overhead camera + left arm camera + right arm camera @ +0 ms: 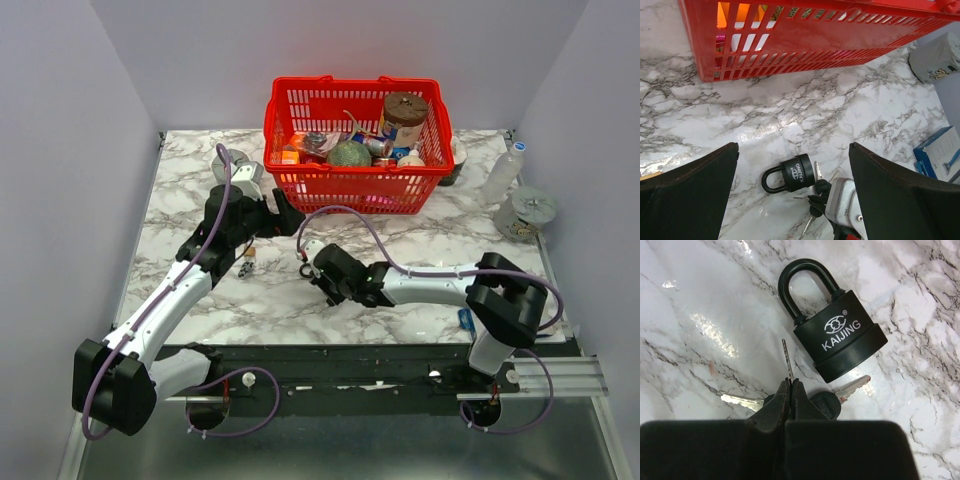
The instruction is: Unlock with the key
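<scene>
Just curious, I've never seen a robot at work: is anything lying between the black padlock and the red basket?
No. In the left wrist view, only bare marble table lies between the padlock and the basket.

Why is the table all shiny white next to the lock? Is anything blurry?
Right wrist: light glare on the table left of the padlock, whose lettering is sharp; the fingers are near-black. Left wrist: a glare patch above the padlock. Top: even light, small things fuzzy.
</scene>
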You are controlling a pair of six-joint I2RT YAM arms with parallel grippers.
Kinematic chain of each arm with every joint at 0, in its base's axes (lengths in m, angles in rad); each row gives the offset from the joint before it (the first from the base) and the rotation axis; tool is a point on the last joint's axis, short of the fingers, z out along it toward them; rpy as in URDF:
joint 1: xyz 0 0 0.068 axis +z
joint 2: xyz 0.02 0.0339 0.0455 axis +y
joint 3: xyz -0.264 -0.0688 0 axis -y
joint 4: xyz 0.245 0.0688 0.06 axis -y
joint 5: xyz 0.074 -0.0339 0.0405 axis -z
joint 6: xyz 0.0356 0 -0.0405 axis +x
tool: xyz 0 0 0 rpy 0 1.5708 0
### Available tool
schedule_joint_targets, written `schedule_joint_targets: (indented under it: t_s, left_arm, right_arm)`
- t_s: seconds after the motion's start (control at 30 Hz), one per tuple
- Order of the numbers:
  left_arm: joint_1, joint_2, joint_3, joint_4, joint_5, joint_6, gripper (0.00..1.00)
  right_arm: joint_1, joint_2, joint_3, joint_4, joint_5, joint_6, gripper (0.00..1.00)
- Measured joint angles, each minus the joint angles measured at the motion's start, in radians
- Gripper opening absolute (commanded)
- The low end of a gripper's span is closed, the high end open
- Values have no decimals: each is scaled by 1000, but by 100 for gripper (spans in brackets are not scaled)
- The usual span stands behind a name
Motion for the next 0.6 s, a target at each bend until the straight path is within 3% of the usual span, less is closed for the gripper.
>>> schedule_joint_targets:
  t_s: [0.37, 0.6]
  left_arm:
    - [0, 0, -3, 84, 140, 1, 99]
    - [-1, 3, -14, 188, 312, -8, 99]
  right_arm:
    - [-80, -102, -119, 50, -108, 103, 1]
    - [-183, -216, -223, 135, -253, 174, 1]
